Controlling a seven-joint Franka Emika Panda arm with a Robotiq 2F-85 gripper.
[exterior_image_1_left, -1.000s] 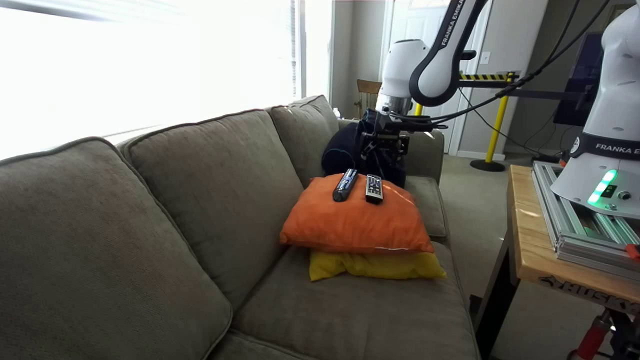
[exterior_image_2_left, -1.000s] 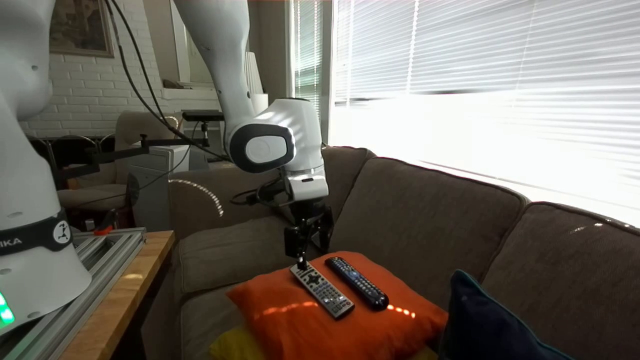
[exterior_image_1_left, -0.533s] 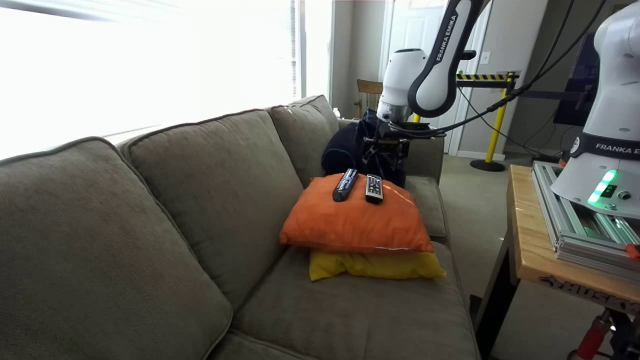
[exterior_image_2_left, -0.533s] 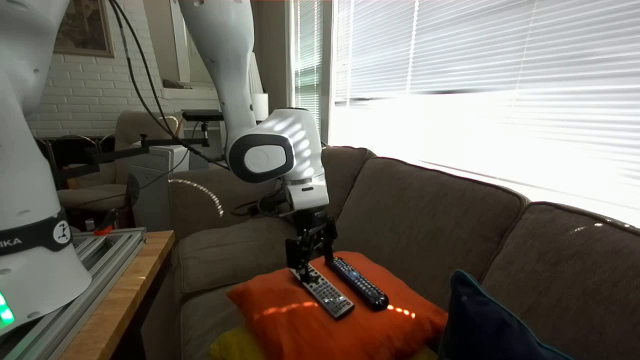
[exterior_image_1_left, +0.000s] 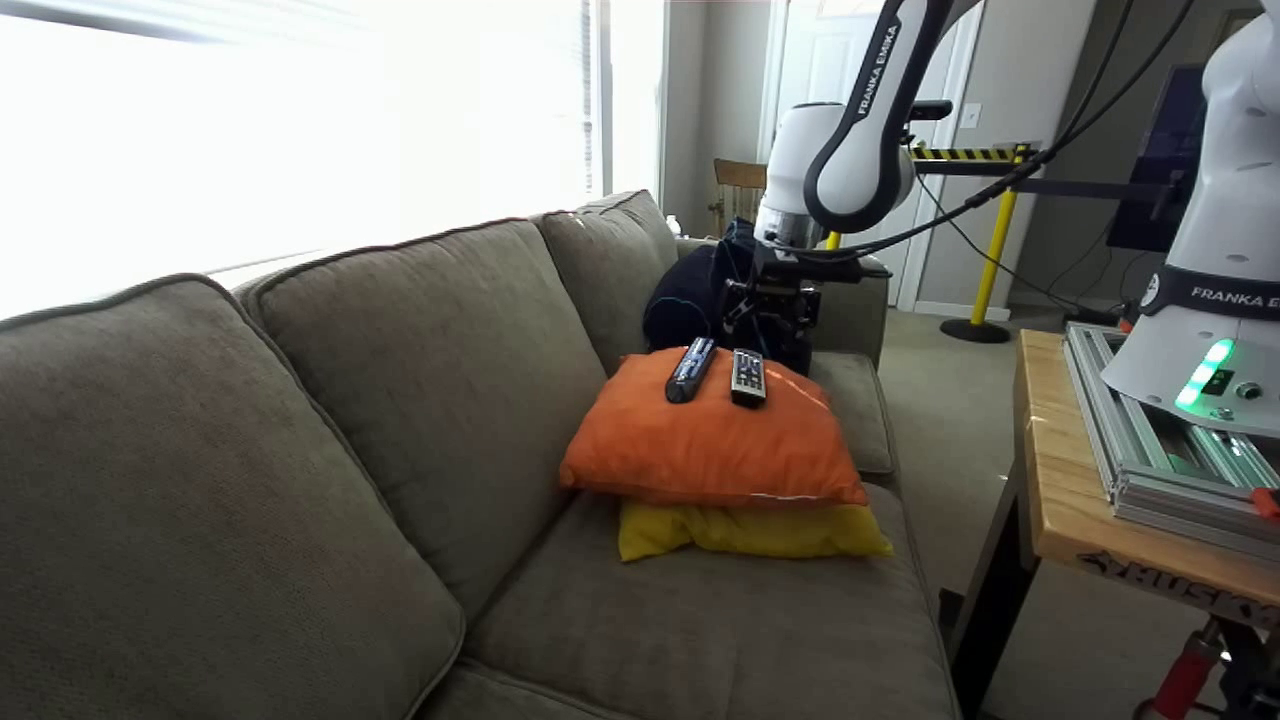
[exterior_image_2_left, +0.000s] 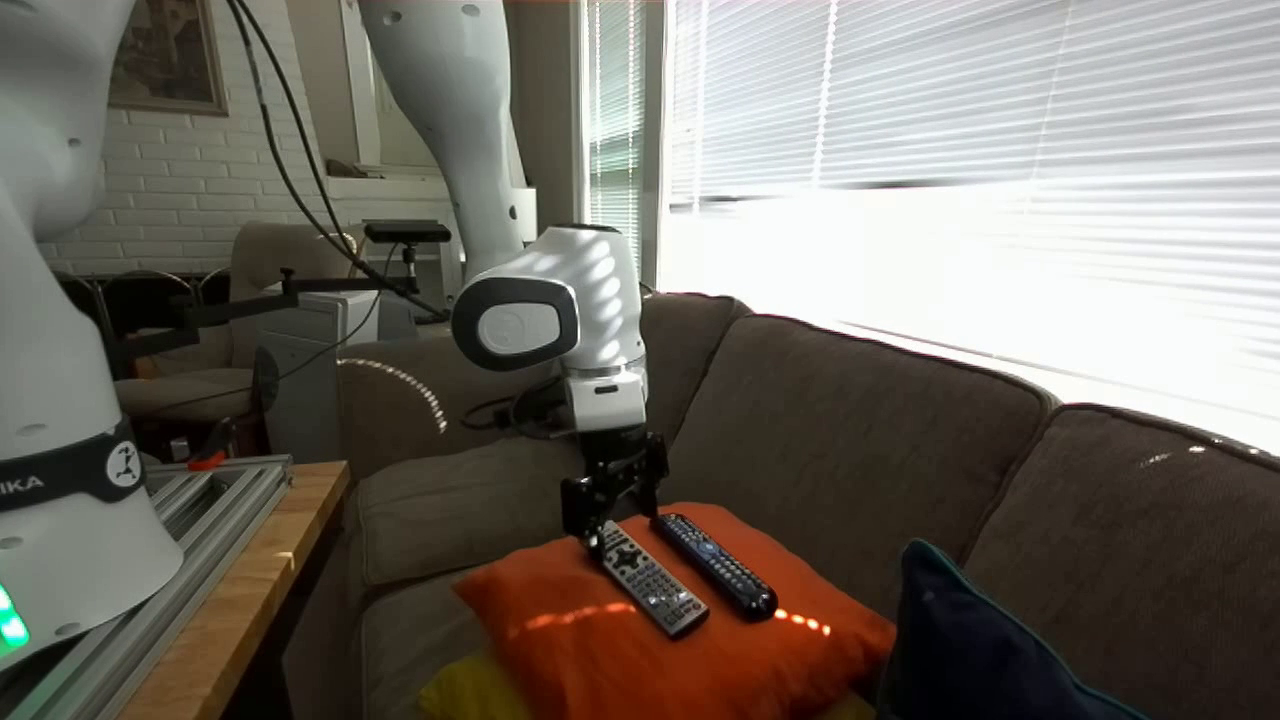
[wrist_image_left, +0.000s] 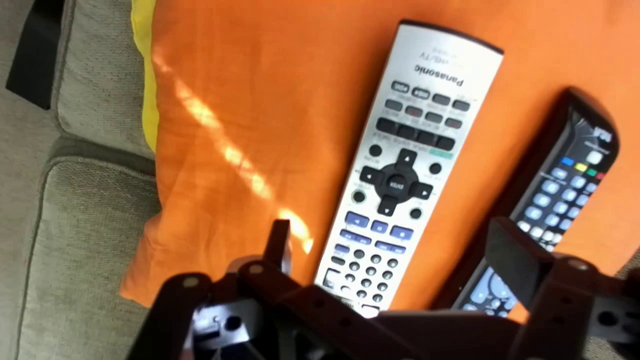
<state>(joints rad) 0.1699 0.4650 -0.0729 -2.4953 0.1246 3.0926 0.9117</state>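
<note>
My gripper (wrist_image_left: 390, 225) is open and holds nothing, low above the ends of two remotes. In the wrist view the silver Panasonic remote (wrist_image_left: 397, 165) runs between the spread fingers, its lower end hidden behind the gripper. One fingertip (wrist_image_left: 278, 245) shows over orange cloth beside it. The opposite fingertip (wrist_image_left: 515, 260) overlaps the black remote (wrist_image_left: 555, 200) in the picture; whether it touches cannot be told. Both remotes lie side by side on the orange pillow (exterior_image_1_left: 700, 450). In an exterior view the gripper (exterior_image_2_left: 622, 525) hangs at the far ends of the silver remote (exterior_image_2_left: 655, 590) and black remote (exterior_image_2_left: 715, 565).
A yellow pillow (exterior_image_1_left: 750, 535) lies beneath the orange one on the grey-brown sofa (exterior_image_1_left: 420, 330). Dark blue cushions (exterior_image_1_left: 685, 300) stand behind the gripper, and another blue cushion (exterior_image_2_left: 980, 640) is at the near right. The wooden workbench (exterior_image_1_left: 1060, 470) carries the robot base beside the sofa.
The arm has come down a little towards the pillow, and the gripper has turned slightly, so its fingers look more spread in an exterior view. Both remotes and the pillows have stayed put.
</note>
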